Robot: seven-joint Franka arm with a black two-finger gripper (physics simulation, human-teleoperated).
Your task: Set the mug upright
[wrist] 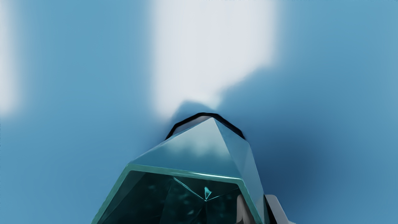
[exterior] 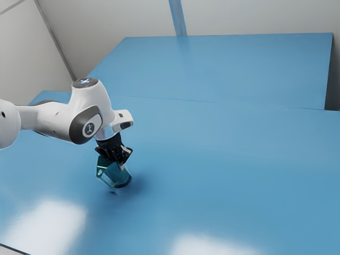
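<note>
1. The teal mug (exterior: 118,172) leans on a slant above or on the worktop (exterior: 212,159); I cannot tell whether its base touches. Its mouth is up by the claw (exterior: 122,166), and its dark-edged base points down toward the exterior view's right.
2. The claw grasps the mug's wall at the rim, one finger (wrist: 244,211) inside the mouth and the other finger (wrist: 275,208) against the outside.
3. On the mug's side toward the exterior view's left is its angular handle (exterior: 99,172).
4. Above the mug is the white arm (exterior: 53,119), reaching in from the exterior view's left.
5. Around the mug spreads the blue worktop, with a soft shadow (exterior: 139,184) just beside the base.
6. Well beyond the mug lie a second blue surface (exterior: 228,69) and, farthest, a pale wall (exterior: 255,16) with a blue strip (exterior: 178,16).
</note>
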